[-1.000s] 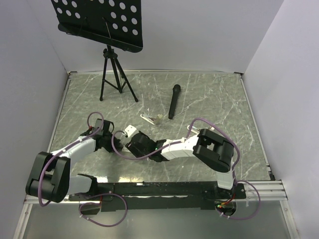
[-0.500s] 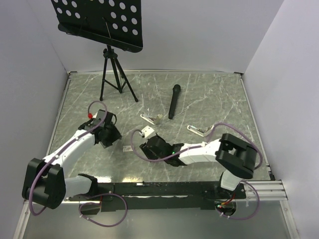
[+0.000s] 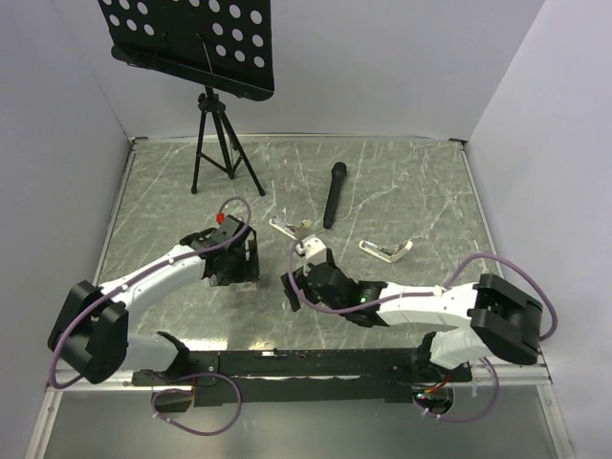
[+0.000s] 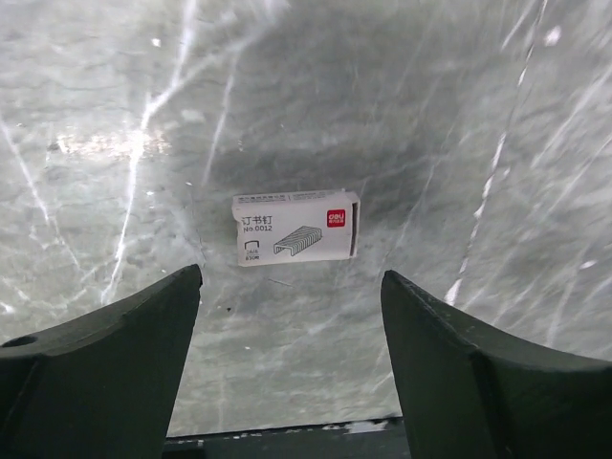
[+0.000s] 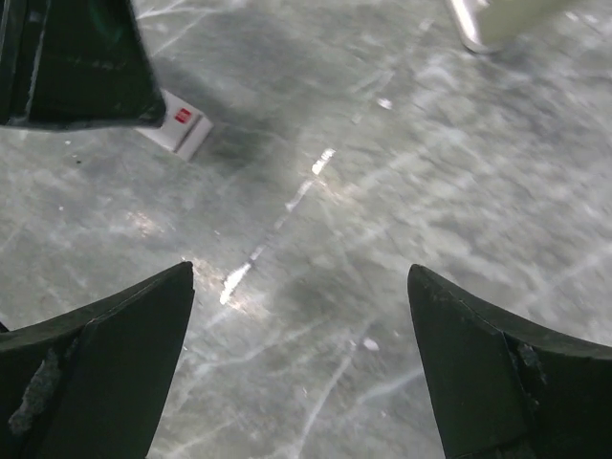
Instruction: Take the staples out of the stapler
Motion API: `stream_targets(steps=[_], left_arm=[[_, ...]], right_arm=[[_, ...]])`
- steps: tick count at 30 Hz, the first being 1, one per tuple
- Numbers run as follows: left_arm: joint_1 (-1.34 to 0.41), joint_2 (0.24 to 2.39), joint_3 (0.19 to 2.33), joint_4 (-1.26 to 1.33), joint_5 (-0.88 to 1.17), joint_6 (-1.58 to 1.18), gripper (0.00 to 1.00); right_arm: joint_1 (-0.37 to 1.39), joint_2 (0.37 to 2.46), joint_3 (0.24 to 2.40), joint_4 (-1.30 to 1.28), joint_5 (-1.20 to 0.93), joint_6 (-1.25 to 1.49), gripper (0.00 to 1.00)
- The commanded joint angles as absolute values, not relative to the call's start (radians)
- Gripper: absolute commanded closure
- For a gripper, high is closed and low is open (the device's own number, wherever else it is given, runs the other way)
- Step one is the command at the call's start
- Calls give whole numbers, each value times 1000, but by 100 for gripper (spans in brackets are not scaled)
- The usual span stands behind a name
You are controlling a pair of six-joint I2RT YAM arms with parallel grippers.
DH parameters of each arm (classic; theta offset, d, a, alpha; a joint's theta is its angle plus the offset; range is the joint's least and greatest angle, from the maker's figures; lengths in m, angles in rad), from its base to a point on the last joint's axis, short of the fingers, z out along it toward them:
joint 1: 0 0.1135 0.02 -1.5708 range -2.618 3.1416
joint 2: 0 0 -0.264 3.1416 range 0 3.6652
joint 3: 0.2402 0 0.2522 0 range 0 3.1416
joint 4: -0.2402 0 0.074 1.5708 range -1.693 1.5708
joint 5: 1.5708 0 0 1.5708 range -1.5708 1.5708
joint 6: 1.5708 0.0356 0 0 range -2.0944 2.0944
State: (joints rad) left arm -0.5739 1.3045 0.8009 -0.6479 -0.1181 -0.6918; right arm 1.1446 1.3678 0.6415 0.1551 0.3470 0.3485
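Observation:
A silver and white stapler piece lies mid-table, and its pale end shows at the top edge of the right wrist view. A second white piece lies to its right. A small white staple box with a red logo lies flat just beyond my left gripper, which is open and holds nothing. My left gripper hovers over that box. My right gripper is open over bare table, and the box corner shows past the left gripper's dark finger. My right gripper sits below the silver piece. I see no loose staples.
A black microphone lies behind the stapler pieces. A black tripod music stand stands at the back left. White walls enclose the marbled table on three sides.
Both grippers have opened. The left gripper has moved right, over the staple box. The right arm has swung right and drawn its gripper back, uncovering the white piece at the right.

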Motion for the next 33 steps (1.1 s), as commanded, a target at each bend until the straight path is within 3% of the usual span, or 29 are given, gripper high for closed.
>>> stream_targets(steps=[1, 8, 33], left_arm=[[-601, 1334, 824, -609, -84, -603, 20], [-615, 1390, 825, -565, -49, -549, 21], [-635, 1502, 850, -568, -149, -597, 26]], right_arm=[[1141, 1264, 565, 176, 443, 422, 0], [1141, 1164, 482, 195, 482, 440, 0], [1141, 1150, 477, 196, 482, 437, 0]])
